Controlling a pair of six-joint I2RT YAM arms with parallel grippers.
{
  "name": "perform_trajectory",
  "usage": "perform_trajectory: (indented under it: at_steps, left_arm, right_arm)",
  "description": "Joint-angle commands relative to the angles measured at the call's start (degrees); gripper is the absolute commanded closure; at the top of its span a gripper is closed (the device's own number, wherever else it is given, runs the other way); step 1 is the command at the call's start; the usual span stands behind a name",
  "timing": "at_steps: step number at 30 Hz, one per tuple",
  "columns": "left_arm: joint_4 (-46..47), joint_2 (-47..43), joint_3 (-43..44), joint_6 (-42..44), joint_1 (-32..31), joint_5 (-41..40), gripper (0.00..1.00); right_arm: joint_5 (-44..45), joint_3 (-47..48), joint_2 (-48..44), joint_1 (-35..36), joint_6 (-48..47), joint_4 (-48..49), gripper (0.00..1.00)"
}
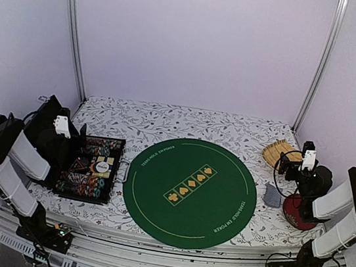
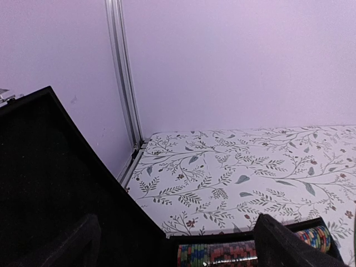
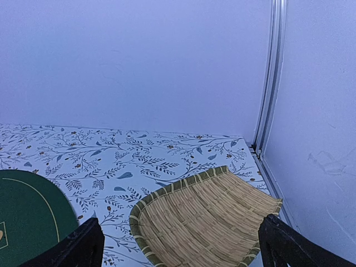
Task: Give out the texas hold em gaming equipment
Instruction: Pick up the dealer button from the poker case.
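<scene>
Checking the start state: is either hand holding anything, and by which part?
Nothing is held: the left hand and right hand both stand open and empty.

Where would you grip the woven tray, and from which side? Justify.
Take the woven tray by its raised rim, from above, one jaw inside, one outside: it lies flat, shallow, probably too wide to span, and the rim is its only thin upright part.

A matt green felt mat (image 1: 150, 202) lies on printed cloth (image 1: 166, 122); the tray (image 3: 206, 222) is rough woven straw.

Overhead from behind, wrists low, sharing tablecloth (image 1: 166, 122)
</scene>
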Motion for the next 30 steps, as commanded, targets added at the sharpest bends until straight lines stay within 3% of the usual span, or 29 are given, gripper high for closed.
perform_trajectory:
  at_steps: [1, 7, 9, 12, 14, 19, 24, 30]
  left_arm:
    - [-0.9, -0.7, 1.1, -0.3, 0.6, 0.9, 0.02]
    - [-4.4, -2.9, 1.9, -1.8, 1.6, 0.1, 0.02]
    - [-13.7, -7.6, 4.9, -3.4, 1.6, -3.5, 0.02]
    - [-27.9, -13.0, 11.8, -5.6, 1.3, -9.8, 0.02]
    - [-38.1, -16.0, 17.2, -8.5, 0.8, -9.7, 0.02]
    - [-68.5, -18.8, 34.4, -14.9, -4.2, -4.5, 0.04]
    - [-90.1, -20.0, 41.5, -14.7, -15.4, -1.9, 0.05]
    - [-109.0, -19.4, 43.7, -23.0, -21.9, 0.3, 0.08]
  right_arm:
    - [-0.1, 1.0, 0.5, -0.3, 0.4, 0.2, 0.01]
    - [-1.9, 1.7, 0.5, -1.4, 0.7, -1.2, 0.01]
    - [-1.1, 2.6, -1.2, -1.6, 1.5, -4.2, 0.01]
    - [3.3, 9.7, -8.0, -1.6, 2.9, -20.2, 0.01]
    - [4.1, 13.6, -11.9, -1.7, 4.3, -26.8, 0.01]
    - [-8.2, 23.0, -18.8, -1.7, 10.4, -36.9, 0.01]
    - [-25.5, 33.0, -18.0, -1.2, 16.4, -47.6, 0.01]
    - [-27.3, 42.4, -12.6, 8.5, 16.6, -61.4, 0.00]
